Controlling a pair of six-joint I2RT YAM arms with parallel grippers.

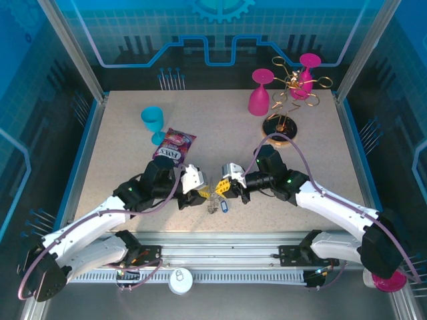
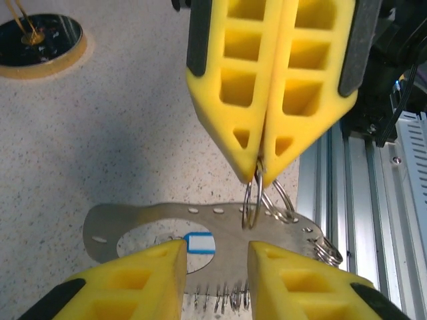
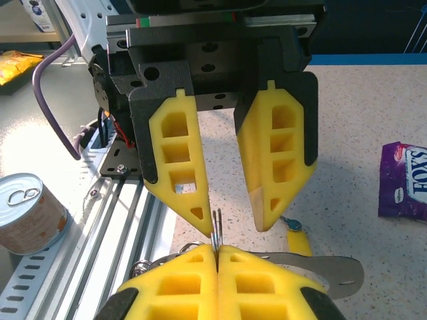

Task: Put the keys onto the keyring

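From overhead I see both grippers nose to nose near the table's (image 1: 120,143) near edge. The keyring (image 1: 213,202) is between them and the blue key (image 1: 224,207) lies just beside it. My right wrist view adds the detail overhead hides. The right gripper (image 3: 217,248) is clamped tight on one small split ring (image 3: 215,230) of the keyring, and the left gripper (image 3: 233,220) has its fingers apart, one on either side of that ring. The yellow key (image 3: 298,241) lies on the table just past them. In the left wrist view the blue key's head shows through the keyring's big hole. A sealed can (image 3: 27,213) sits outside the rail (image 2: 373,200); I can't see into the teal cup (image 1: 152,120). The rail runs right alongside my work, with bare tabletop beyond toward the rack base (image 1: 279,130).
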